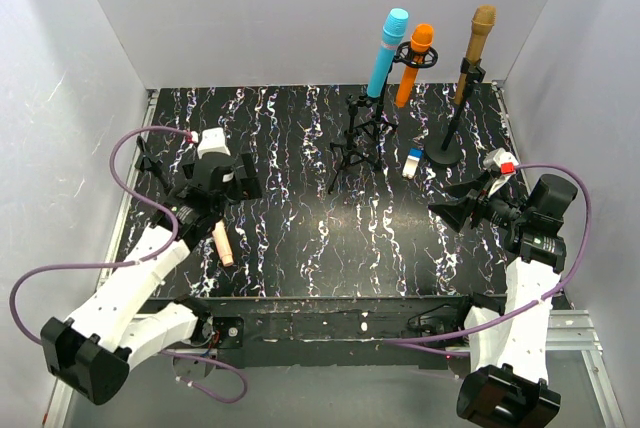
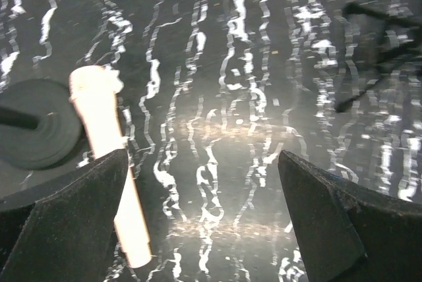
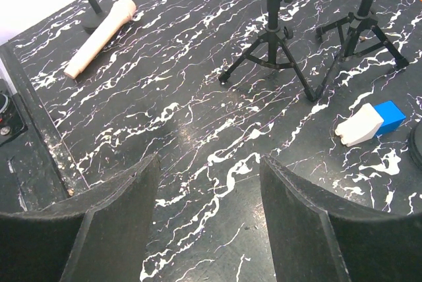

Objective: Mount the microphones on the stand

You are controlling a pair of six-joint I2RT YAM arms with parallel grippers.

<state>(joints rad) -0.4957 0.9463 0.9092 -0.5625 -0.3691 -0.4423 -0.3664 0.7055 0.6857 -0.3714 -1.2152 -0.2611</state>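
The left gripper (image 2: 204, 163) hangs low over the table, its two dark fingers (image 2: 59, 216) spread wide with nothing between them. The pale pink-beige handheld microphone (image 2: 105, 150) lies flat on the black, white-veined tabletop (image 2: 250, 97), just beside one finger, which hides part of its shaft. Its wider end is next to the black round stand base (image 2: 36, 124). The right gripper (image 3: 208, 163) is also parted and empty, well apart from that microphone. Farther back, the light blue microphone (image 1: 386, 48) and the orange microphone (image 1: 416, 63) stand upright on black tripod stands (image 1: 362, 138). The gold-bronze microphone (image 1: 476, 48) stands on a round-based stand (image 1: 446, 143), and a small blue-and-white block (image 1: 413, 162) lies between the stands.
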